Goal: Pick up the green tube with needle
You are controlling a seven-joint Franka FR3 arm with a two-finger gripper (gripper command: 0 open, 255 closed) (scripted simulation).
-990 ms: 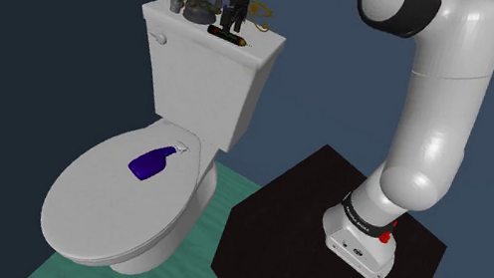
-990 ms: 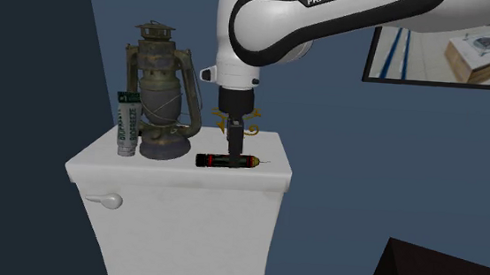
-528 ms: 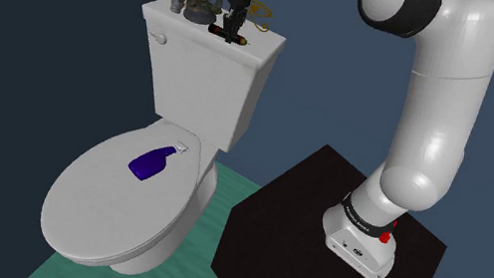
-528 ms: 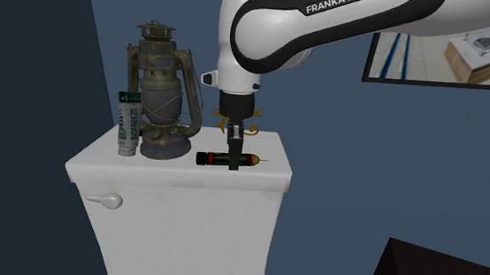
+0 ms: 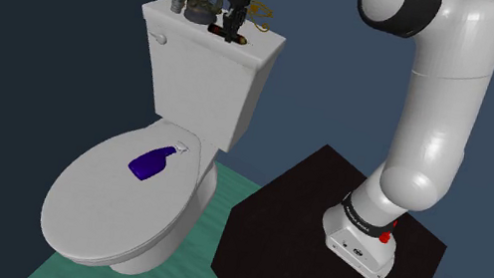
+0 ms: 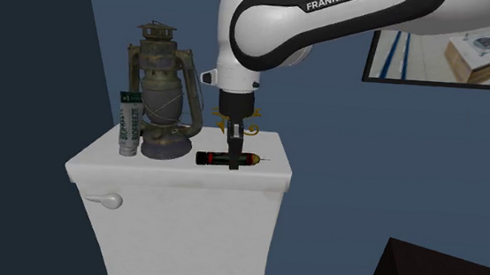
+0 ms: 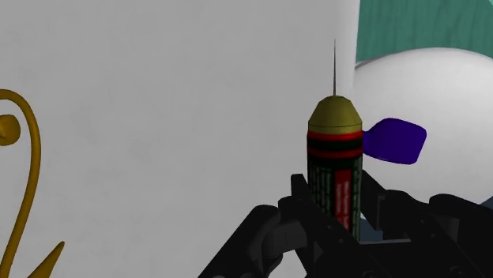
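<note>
The green tube with needle (image 6: 211, 160) is dark green with red bands, an olive cone and a thin needle at one end. It lies flat on the white toilet tank lid (image 6: 178, 179). My black gripper (image 6: 232, 160) comes straight down from above and is shut on the tube's middle. From the wrist, the tube (image 7: 335, 158) sits clasped between both fingers (image 7: 294, 207), with its needle pointing away from the hand. From the shoulder, the gripper (image 5: 230, 32) and the tube (image 5: 219, 31) are at the tank's top.
An old lantern (image 6: 162, 100) and an upright white-and-green tube (image 6: 127, 124) stand on the lid at the second exterior view's left. A gold ornament (image 6: 249, 129) sits just behind the gripper. A purple spray bottle (image 5: 153, 161) lies on the closed toilet seat (image 5: 113, 214). The black stand (image 5: 311, 233) is at lower right.
The fingers have closed on the green tube. The tube still lies on the tank lid, and the arm has barely shifted.
</note>
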